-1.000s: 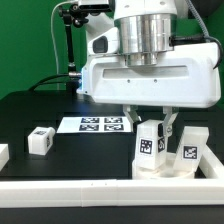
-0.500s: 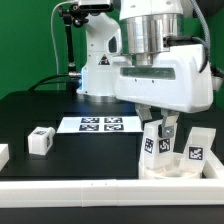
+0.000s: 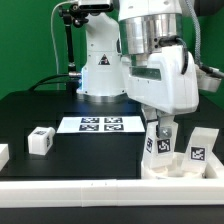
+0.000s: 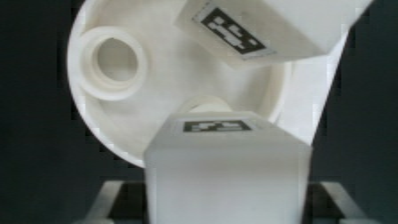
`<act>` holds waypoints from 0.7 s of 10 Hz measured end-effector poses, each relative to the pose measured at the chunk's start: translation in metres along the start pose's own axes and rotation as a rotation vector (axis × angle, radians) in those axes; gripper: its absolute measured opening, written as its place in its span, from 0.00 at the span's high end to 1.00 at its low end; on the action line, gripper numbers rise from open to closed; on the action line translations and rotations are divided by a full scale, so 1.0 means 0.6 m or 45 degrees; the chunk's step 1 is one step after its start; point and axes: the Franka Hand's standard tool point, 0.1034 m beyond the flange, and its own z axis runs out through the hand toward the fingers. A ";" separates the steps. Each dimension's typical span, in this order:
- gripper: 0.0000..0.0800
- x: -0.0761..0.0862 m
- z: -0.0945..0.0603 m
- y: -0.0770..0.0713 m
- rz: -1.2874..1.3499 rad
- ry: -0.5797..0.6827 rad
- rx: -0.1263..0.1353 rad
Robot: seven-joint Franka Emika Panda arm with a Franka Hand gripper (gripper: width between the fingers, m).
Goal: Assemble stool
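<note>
The arm's white housing hides most of the claw (image 3: 160, 128) in the exterior view. Only its two finger ends show, clenched on the top of the held leg (image 3: 157, 146). The seat (image 3: 150, 170) sits low at the exterior view's right, mostly covered by the legs and the border rail (image 3: 80, 186). A white piece (image 3: 3, 153) at that view's left edge is cut off and cannot be named.

There is one seat and three sure legs: the held leg, a second leg (image 3: 195, 151) just beside it, and a loose leg (image 3: 40, 140) well apart on the table (image 3: 30, 110), near the marker board (image 3: 100, 125).

The held leg stands upright, long axis vertical, its lower end at the seat. In the wrist view the held leg (image 4: 222, 165) fills the foreground. Behind it the seat (image 4: 125, 110) shows one round socket (image 4: 107, 62), and the second leg (image 4: 258, 35) is cut off.
</note>
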 end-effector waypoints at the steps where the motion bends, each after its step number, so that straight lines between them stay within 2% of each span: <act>1: 0.57 0.000 0.000 0.000 -0.006 0.000 0.000; 2: 0.37 -0.001 0.000 0.000 -0.021 -0.001 -0.002; 3: 0.25 -0.002 -0.002 0.000 -0.044 -0.005 -0.007; 6: 0.19 -0.016 -0.023 -0.005 -0.092 -0.024 -0.011; 7: 0.19 -0.018 -0.033 -0.009 -0.137 -0.028 -0.002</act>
